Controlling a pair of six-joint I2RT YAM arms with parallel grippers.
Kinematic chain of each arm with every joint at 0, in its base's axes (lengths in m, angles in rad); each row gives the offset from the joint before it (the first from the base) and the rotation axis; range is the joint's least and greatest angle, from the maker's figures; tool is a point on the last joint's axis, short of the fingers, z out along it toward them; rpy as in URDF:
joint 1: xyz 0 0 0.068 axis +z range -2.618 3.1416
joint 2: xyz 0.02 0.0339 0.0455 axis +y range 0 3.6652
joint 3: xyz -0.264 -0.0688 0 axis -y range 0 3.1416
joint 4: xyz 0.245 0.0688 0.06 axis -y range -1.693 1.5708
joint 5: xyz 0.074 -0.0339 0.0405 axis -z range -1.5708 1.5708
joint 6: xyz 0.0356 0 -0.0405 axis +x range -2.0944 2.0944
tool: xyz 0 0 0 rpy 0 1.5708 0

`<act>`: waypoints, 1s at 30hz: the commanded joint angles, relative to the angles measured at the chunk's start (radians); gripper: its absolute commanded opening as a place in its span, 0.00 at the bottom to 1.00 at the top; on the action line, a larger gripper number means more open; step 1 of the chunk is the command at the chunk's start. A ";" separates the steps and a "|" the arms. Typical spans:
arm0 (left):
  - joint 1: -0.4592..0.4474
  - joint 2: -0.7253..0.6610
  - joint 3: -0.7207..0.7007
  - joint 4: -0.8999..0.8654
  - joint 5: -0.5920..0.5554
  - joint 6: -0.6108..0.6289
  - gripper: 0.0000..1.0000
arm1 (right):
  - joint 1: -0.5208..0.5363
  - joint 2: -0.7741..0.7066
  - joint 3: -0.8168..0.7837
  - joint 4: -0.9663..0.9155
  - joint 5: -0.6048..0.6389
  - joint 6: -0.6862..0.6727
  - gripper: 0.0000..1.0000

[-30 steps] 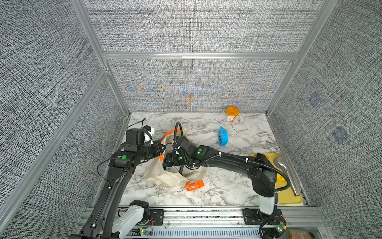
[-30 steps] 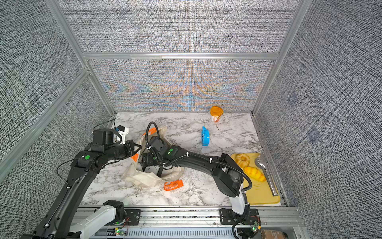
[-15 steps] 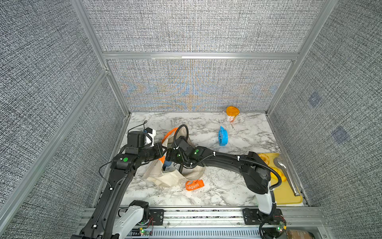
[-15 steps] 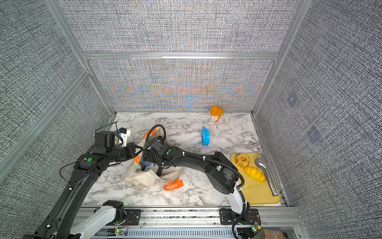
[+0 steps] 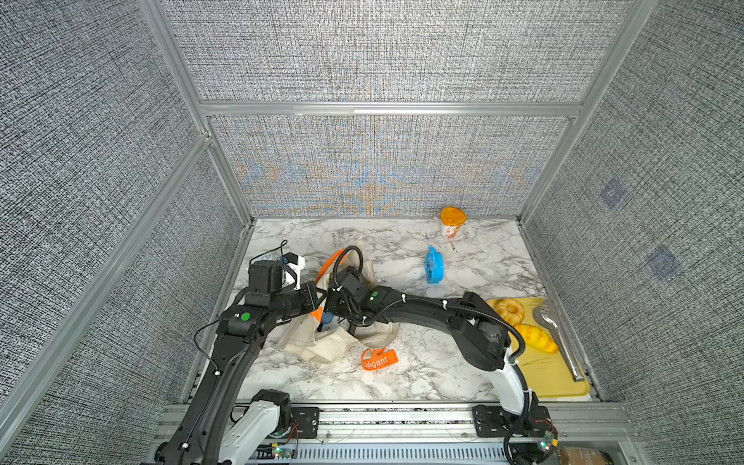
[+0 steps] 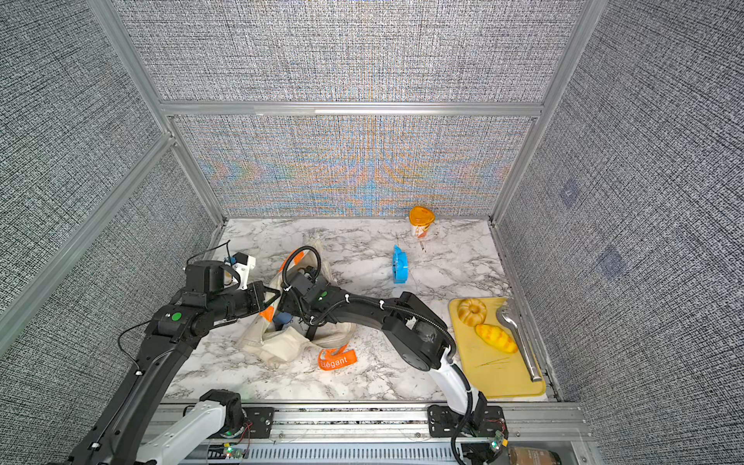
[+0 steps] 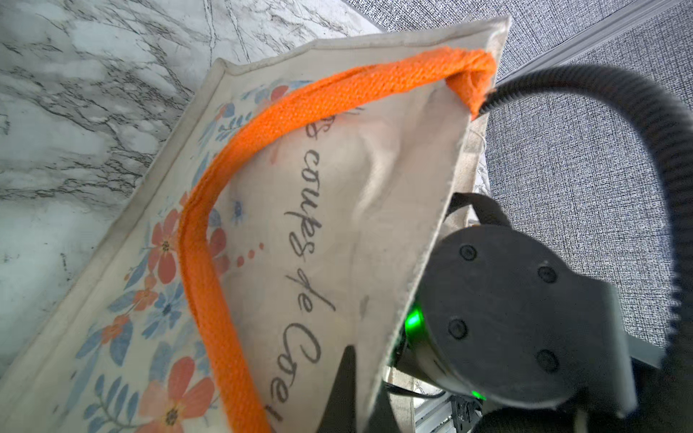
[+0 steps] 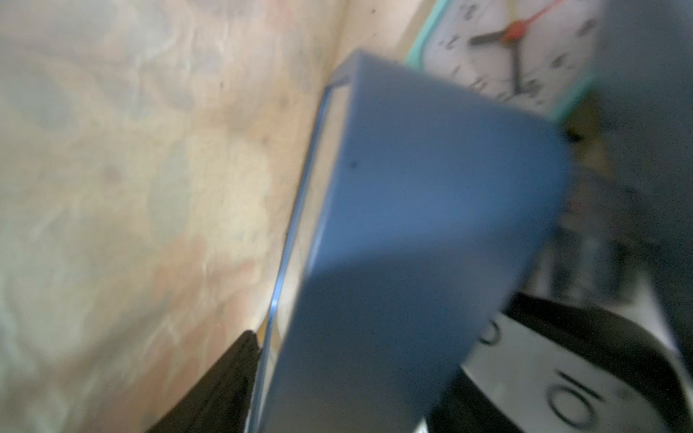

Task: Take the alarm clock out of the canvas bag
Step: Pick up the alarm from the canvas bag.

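The cream canvas bag with orange handles lies crumpled at the table's left; both top views show it. My left gripper is shut on the bag's rim, with one finger on each side of the cloth, and holds the mouth up. My right gripper reaches down inside the bag. In the right wrist view a blue block fills the gap between its fingers. Whether they clamp the block is unclear. Beyond the block lies the alarm clock, which has a teal rim, a white face and a red hand.
A black-rimmed white dial also lies in the bag. An orange strap trails in front. On the table are a blue round thing and an orange-lidded cup. At the right a yellow board holds pastries and tongs.
My right gripper has pushed further down into the bag's mouth and its jaws have narrowed. My left gripper has kept its hold on the rim and shifted slightly toward the bag.
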 commanded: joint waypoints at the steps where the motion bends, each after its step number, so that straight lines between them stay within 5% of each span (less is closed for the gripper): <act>1: 0.001 -0.004 -0.001 0.023 0.011 0.007 0.00 | 0.002 0.003 0.007 0.044 0.004 -0.009 0.61; 8: 0.001 -0.012 -0.014 0.045 0.006 -0.013 0.00 | 0.003 -0.057 -0.022 0.025 0.048 -0.051 0.42; 17: 0.000 -0.023 -0.025 0.073 -0.018 -0.028 0.00 | 0.010 -0.169 -0.039 -0.104 0.069 -0.089 0.33; 30: 0.007 0.015 0.093 0.021 -0.109 0.059 0.00 | 0.011 -0.428 -0.083 -0.310 0.112 -0.253 0.32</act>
